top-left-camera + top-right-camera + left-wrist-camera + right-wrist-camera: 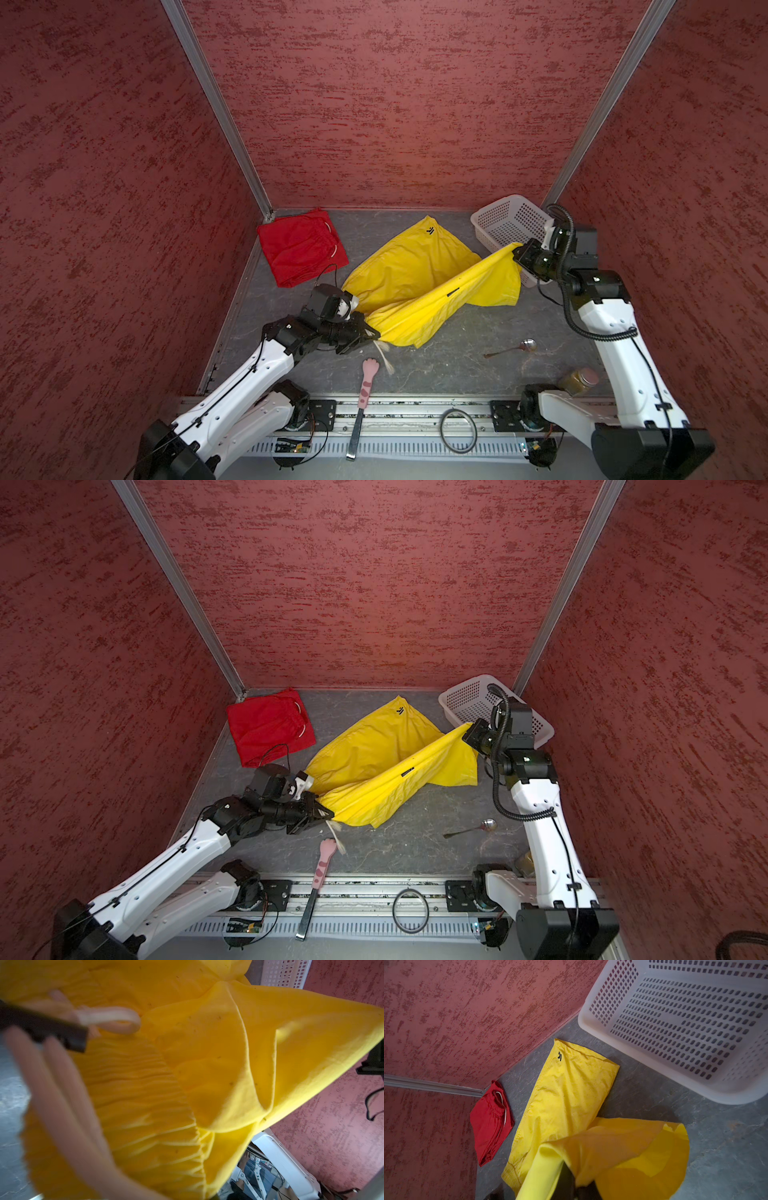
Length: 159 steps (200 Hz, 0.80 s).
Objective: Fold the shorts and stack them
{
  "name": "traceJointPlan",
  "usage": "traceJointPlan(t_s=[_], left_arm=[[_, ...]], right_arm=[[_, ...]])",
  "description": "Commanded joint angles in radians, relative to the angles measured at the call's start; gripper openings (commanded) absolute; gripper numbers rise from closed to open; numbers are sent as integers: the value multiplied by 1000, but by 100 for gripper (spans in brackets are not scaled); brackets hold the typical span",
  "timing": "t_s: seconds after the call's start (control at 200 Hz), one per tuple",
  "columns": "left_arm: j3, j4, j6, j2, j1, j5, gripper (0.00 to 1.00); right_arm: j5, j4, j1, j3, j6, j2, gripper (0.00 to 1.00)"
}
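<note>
One pair, the red shorts [301, 249], lies folded beyond the left claw [372, 331], which with the right claw [517, 252] pinches the yellow shorts [409, 266] stretched between them, neither folded nor stacked.

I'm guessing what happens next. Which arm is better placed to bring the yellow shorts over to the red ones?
Likely left. The left claw grips the yellow shorts at the waistband, near the folded red shorts; the right claw holds the other end beside the white basket.
</note>
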Motion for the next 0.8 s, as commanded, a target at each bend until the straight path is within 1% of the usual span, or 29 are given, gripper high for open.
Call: traceJointPlan(t_s=[0.0, 0.055, 0.11, 0.24, 0.321, 0.446, 0.496, 0.621, 0.681, 0.716, 0.721, 0.736, 0.761, 0.776, 0.781, 0.791], left_arm=[[39, 111, -111, -20, -42, 55, 0], [98, 89, -108, -26, -50, 42, 0], [173, 61, -87, -21, -36, 46, 0], [375, -110, 61, 72, 61, 72, 0], [460, -145, 105, 123, 94, 83, 0], [516, -183, 183, 202, 117, 106, 0], [518, -201, 224, 243, 147, 128, 0], [502, -238, 323, 385, 271, 147, 0], [495, -210, 358, 461, 323, 143, 0], [497, -190, 363, 505, 349, 134, 3], [498, -190, 363, 513, 352, 132, 5], [500, -175, 364, 533, 361, 129, 7], [501, -146, 364, 564, 374, 130, 15], [502, -134, 361, 586, 380, 131, 21], [502, -122, 361, 592, 382, 132, 21], [502, -110, 355, 603, 387, 131, 28]], right_arm=[[16, 156, -8, 31, 60, 33, 0], [16, 185, -8, 42, 59, 50, 0], [13, 186, -8, 77, 53, 81, 0], [-2, 216, -8, 109, 60, 97, 0], [14, 212, -8, 104, 51, 74, 0], [82, 166, -8, 77, 8, 12, 0], [96, 155, -8, 52, 1, -11, 0], [92, 155, -9, -20, 3, -18, 0], [78, 167, -8, -50, 11, -6, 0], [69, 178, -8, -67, 19, 2, 0], [67, 180, -9, -69, 19, 2, 0], [64, 186, -8, -75, 23, 6, 0], [60, 196, -8, -85, 27, 14, 0], [57, 200, -8, -89, 31, 18, 0], [57, 202, -8, -90, 32, 20, 0], [53, 206, -8, -93, 33, 23, 0]])
